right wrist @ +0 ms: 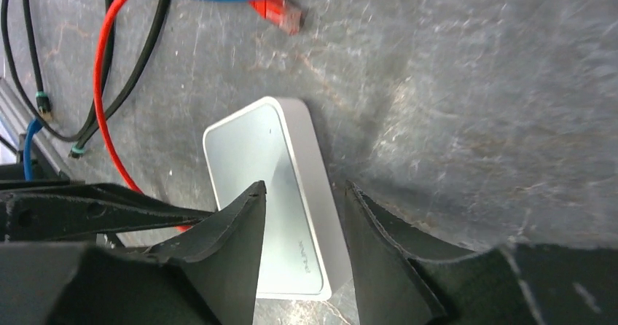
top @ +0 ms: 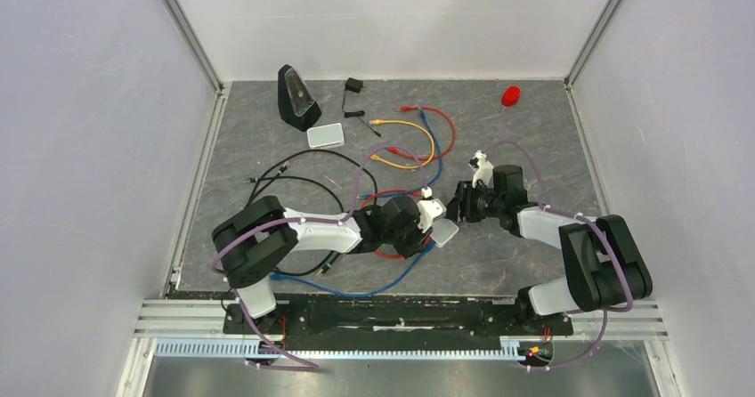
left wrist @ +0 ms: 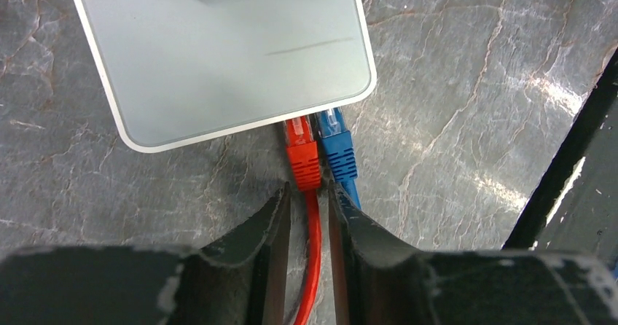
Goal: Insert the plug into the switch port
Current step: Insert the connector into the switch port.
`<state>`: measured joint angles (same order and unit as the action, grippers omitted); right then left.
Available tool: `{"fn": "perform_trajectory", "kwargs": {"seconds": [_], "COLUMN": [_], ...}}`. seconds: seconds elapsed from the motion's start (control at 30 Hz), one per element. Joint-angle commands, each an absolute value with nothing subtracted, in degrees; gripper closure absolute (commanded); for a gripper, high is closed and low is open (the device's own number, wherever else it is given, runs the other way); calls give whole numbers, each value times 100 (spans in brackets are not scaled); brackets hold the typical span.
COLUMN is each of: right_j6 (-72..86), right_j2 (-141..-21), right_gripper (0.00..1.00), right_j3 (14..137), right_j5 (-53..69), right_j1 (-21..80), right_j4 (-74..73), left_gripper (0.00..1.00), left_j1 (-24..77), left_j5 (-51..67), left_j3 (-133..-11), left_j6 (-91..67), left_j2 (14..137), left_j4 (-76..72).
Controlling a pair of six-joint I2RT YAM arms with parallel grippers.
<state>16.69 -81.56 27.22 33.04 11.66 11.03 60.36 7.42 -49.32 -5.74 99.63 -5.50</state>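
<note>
The switch (left wrist: 218, 63) lies mid-table (left wrist: 474, 84), toward the near edge. A red plug (left wrist: 302, 157) and a blue plug (left wrist: 337, 146) sit side by side at its edge (depth hidden). The left gripper (left wrist: 310, 194) straddles the red cable (left wrist: 312, 267) behind the plug, jaws narrowly apart, unclamped. The right gripper (right wrist: 302, 194) hangs parted over the switch, empty.

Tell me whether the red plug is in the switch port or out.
Apparently in: the red plug runs under the switch box edge beside the blue plug; the port itself is hidden.
</note>
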Motion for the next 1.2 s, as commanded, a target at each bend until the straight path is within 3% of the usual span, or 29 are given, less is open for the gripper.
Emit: {"fn": "perform_trajectory", "kwargs": {"seconds": [0.0, 0.07, 0.2, 0.77, 1.17], "right_j6": [1572, 1647, 1854, 2989, 2983], "right_j2": [-8240, -8244, -8215, -8073, -7564], "right_gripper": [55, 58, 66, 74, 75], "right_j3": [2450, 2280, 1927, 390, 182], "right_j5": [3873, 3929, 4012, 3802, 3477], "right_j1": [1149, 1151, 1184, 2205, 2362], "right_j4": [1520, 1654, 1917, 3133, 2630], "left_gripper": [71, 75, 98, 98, 98], "left_j1": [6087, 6098, 6095, 6139, 5976], "left_j5": [594, 576, 465, 340, 302], "left_j3": [-4878, -4878, -4919, -5480, -5981], "left_j6": [-703, -701, -653, -159, 338], "left_j2": [10164, 10200, 10273, 10615, 10885], "left_j4": [-728, -729, -729, -1243, -1361]}}
